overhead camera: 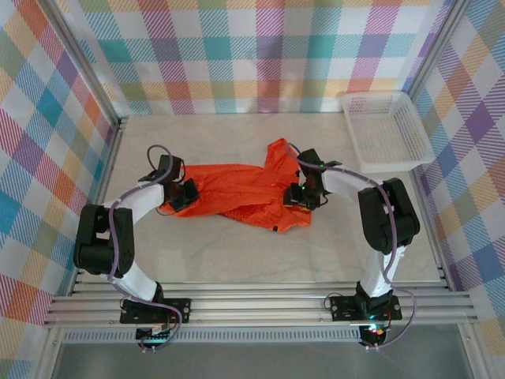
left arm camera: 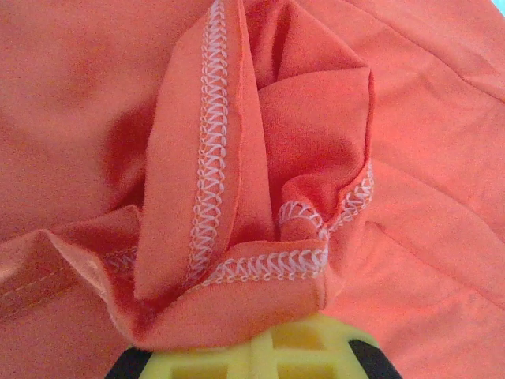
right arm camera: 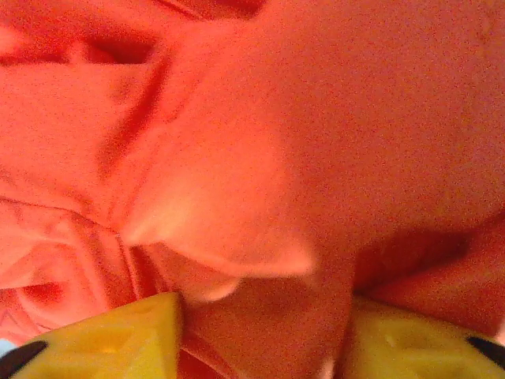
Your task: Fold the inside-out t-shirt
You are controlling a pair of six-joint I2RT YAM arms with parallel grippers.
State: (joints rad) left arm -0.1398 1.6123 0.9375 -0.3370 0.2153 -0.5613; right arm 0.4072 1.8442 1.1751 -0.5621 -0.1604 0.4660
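Observation:
The inside-out t-shirt (overhead camera: 237,192) lies crumpled across the middle of the table, bright orange, with white overlock seams (left arm camera: 211,150) showing. My left gripper (overhead camera: 183,194) sits at the shirt's left end, shut on a bunched fold of hem (left arm camera: 237,304) just above its yellow fingertips (left arm camera: 268,347). My right gripper (overhead camera: 300,194) is pressed down into the shirt's right part. Its yellow fingers (right arm camera: 118,339) stand well apart, with orange cloth (right arm camera: 260,158) filling the gap between them. The chest print is hidden.
A white mesh basket (overhead camera: 387,130) stands at the back right corner. Checked walls close in the table (overhead camera: 237,260) on three sides. Bare tabletop lies in front of and behind the shirt.

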